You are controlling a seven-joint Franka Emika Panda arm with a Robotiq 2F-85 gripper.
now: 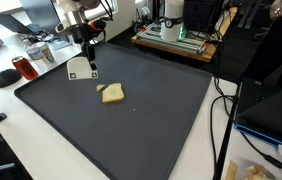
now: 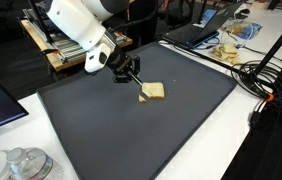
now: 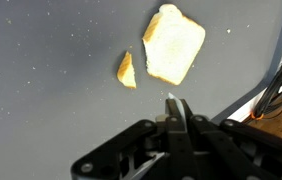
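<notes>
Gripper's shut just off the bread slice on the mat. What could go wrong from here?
1. The black gripper is shut; descending like this would likely squash or shove the pale square bread slice, not grasp it.
2. The small torn-off bread piece lies beside the slice; a grasp may miss it or tear off more.

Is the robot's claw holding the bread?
No, in the wrist view the gripper is shut on a thin white tool, and the bread lies on the dark mat, apart from it.
</notes>
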